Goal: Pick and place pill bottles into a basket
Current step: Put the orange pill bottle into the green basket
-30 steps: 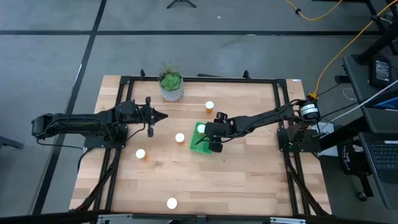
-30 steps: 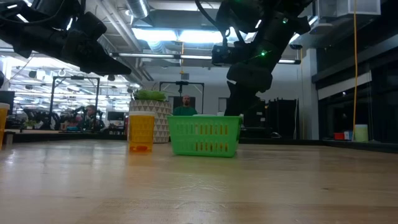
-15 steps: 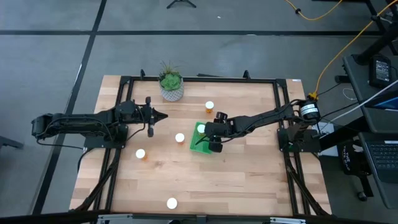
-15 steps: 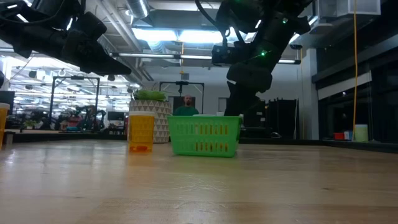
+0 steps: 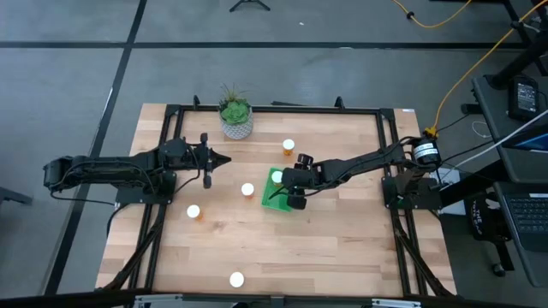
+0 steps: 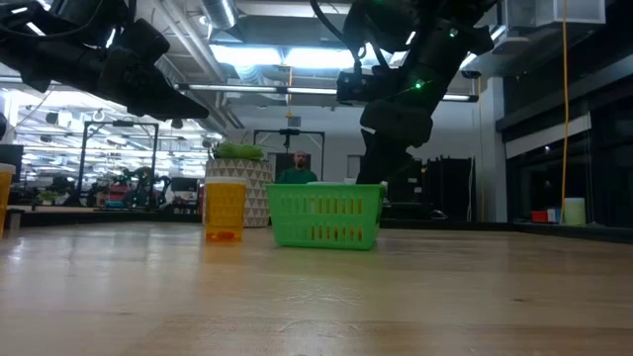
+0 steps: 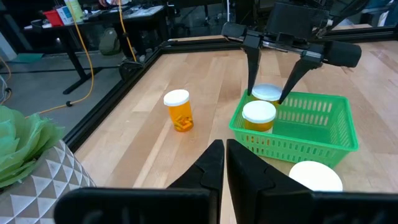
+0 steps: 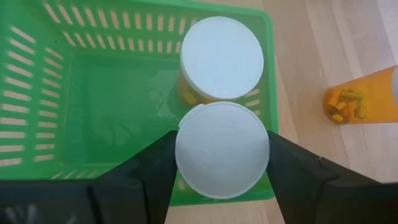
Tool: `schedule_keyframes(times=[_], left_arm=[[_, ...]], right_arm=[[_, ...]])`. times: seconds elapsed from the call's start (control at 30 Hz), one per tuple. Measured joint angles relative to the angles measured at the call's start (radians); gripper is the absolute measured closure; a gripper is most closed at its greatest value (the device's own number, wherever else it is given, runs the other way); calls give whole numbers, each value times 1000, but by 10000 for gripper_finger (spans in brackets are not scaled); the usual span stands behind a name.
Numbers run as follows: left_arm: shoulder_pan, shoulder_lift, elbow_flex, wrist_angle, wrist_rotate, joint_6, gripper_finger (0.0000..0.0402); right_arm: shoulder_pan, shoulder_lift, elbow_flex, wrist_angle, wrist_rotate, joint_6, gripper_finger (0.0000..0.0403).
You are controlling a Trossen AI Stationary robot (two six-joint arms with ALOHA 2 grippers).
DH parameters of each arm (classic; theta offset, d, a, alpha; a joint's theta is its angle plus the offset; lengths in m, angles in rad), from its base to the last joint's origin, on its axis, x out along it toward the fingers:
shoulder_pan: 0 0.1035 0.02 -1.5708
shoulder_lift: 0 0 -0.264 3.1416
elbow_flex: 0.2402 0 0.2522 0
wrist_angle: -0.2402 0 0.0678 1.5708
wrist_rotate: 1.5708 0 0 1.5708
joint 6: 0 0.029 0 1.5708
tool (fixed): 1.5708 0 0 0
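Pale wood planks make up your table, framed in black rail, with grey floor all round. Starting at the left, your left gripper hangs above the boards with its fingers pressed together and nothing between them, parked clear of the work, probably so it stays out of the other arm's way. Near it stand the potted plant at the far edge and three loose pill bottles: one below the left arm, one just left of the basket, one near the front edge. Moving right, a fourth stands behind the green basket. Your right gripper hovers over the basket with its fingers either side of a capped bottle, which already stands in there beside the other one (whether the fingers press the cap, I can't tell). From above, the arm hides most of that; only the wrist cameras show two bottles in the basket.
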Motion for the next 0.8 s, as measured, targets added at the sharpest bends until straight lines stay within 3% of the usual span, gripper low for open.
schedule_keyframes(times=[0.33,0.8], left_arm=[[0,0,0,0,0,0,386],[0,0,0,0,0,0,386]], right_arm=[[-27,0,0,-1,0,2,117],[-32,0,0,-2,0,-5,112]])
